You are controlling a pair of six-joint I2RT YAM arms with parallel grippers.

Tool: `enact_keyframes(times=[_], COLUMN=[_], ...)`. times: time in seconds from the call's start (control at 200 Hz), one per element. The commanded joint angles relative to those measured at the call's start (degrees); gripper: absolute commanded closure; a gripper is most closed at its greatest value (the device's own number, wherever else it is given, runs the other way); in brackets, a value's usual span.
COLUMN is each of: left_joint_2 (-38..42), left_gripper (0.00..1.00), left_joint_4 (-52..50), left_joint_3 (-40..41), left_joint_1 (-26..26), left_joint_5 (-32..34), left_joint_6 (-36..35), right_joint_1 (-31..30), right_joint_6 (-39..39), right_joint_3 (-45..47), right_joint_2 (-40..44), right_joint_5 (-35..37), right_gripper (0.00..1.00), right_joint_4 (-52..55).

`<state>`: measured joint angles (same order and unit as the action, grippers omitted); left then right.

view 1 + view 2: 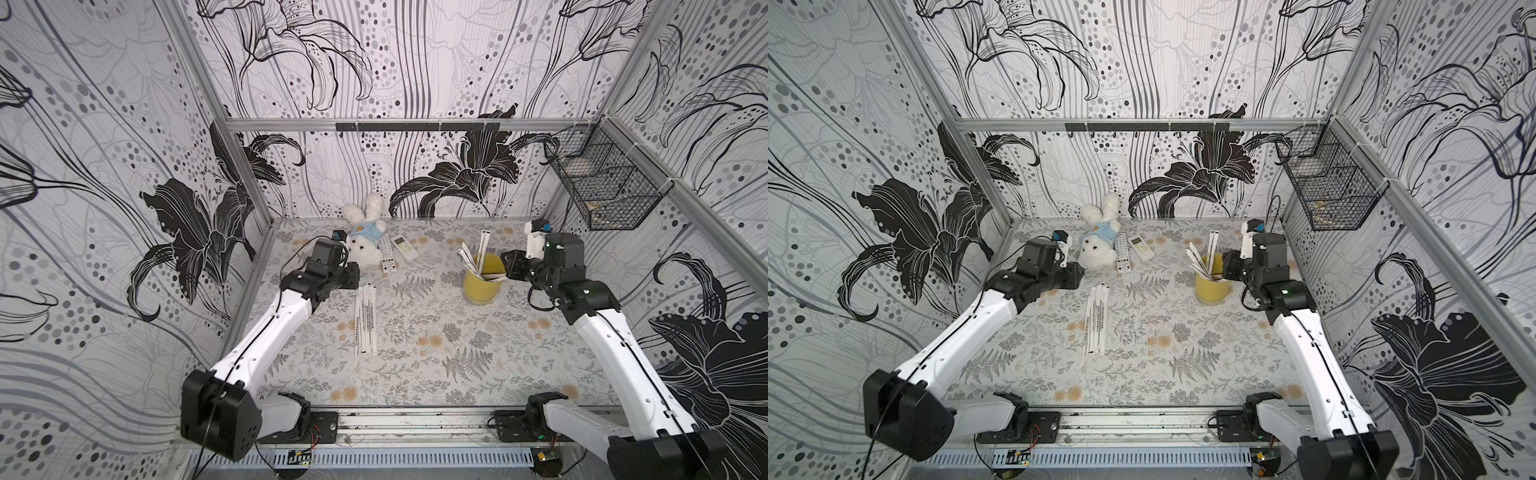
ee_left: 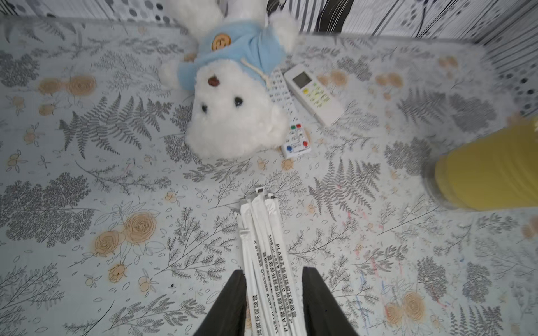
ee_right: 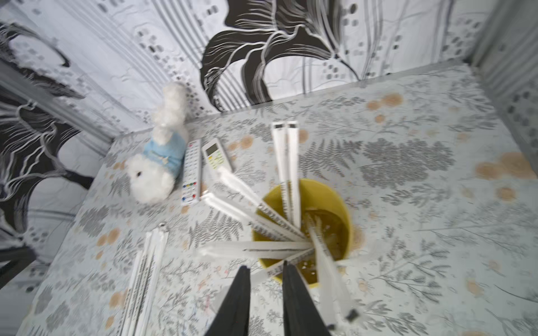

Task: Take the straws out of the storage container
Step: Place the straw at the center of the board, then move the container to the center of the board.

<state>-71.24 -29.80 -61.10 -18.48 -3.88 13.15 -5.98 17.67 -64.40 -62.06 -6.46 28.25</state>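
— At nine o'clock on the flowered table (image 1: 415, 374), why is a bundle of straws (image 1: 365, 320) laid flat with ends aligned?

— That spot is judged to be the drop-off. It is well apart from the yellow cup (image 1: 482, 286), so what is taken out is kept clear of the picking. The left gripper (image 2: 273, 270) is shown in its wrist view with jaws partly open, one finger on either side of the bundle and a gap at both. Nothing is held.

— What is found further right?

— At eleven o'clock a white plush toy (image 1: 365, 243) and two remote controls (image 1: 405, 246) are lying close together, and no part in the task is given to them. At two o'clock the cup is stood upright. The remaining straws (image 1: 478, 257) are fanned out against its rim, which leaves free ends to be pinched. The right gripper (image 3: 265, 266) is set just beside that rim, jaws narrowly apart, with one straw seen slantwise between the tips.

— What cannot be made out?

— Whether that straw is touched by the pads cannot be told, since the right wrist view is blurred. In both top views the left gripper's fingers are hidden under its wrist. The count in the cup is uncertain. The contents of the wire basket (image 1: 602, 183), hung on the wall at one o'clock, cannot be read.
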Motion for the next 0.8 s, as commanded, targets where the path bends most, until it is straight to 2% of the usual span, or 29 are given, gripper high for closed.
enact_keyframes(times=[0.0, 0.145, 0.31, 0.391, 0.491, 0.631, 0.796], left_joint_2=[3.5, 7.6, 6.9, 6.3, 5.5, 2.5, 0.0], left_gripper=[0.64, 0.66, 0.69, 0.69, 0.68, 0.68, 0.68], left_joint_4=[15.4, 23.8, 28.3, 29.3, 30.5, 30.6, 30.1], left_joint_3=[5.3, 11.5, 12.3, 12.2, 12.1, 10.2, 7.6], left_joint_1=[-0.7, -1.3, -2.5, -4.1, -6.8, -9.6, -13.1], left_joint_5=[-1.7, -2.6, -6.8, -6.7, -5.1, -6.8, -6.3], left_joint_6=[3.7, 5.4, 6.7, 7.2, 6.8, 6.7, 5.9], right_joint_1=[5.0, 10.0, 15.0, 17.0, 17.3, 17.4, 17.2], right_joint_6=[-0.4, 0.9, 3.0, 3.2, 2.4, 1.8, 1.3], right_joint_3=[-0.3, 1.8, 4.5, 4.0, 2.9, 5.5, 6.9], right_joint_2=[-1.5, -4.4, -9.3, -13.5, -19.4, -24.2, -28.2], right_joint_5=[0.7, 0.3, -4.1, -7.0, -9.9, -14.1, -24.7], right_gripper=[0.79, 0.82, 0.85, 0.86, 0.88, 0.89, 0.89], right_joint_4=[-0.6, -5.2, -11.8, -13.1, -15.3, -22.0, -27.2])
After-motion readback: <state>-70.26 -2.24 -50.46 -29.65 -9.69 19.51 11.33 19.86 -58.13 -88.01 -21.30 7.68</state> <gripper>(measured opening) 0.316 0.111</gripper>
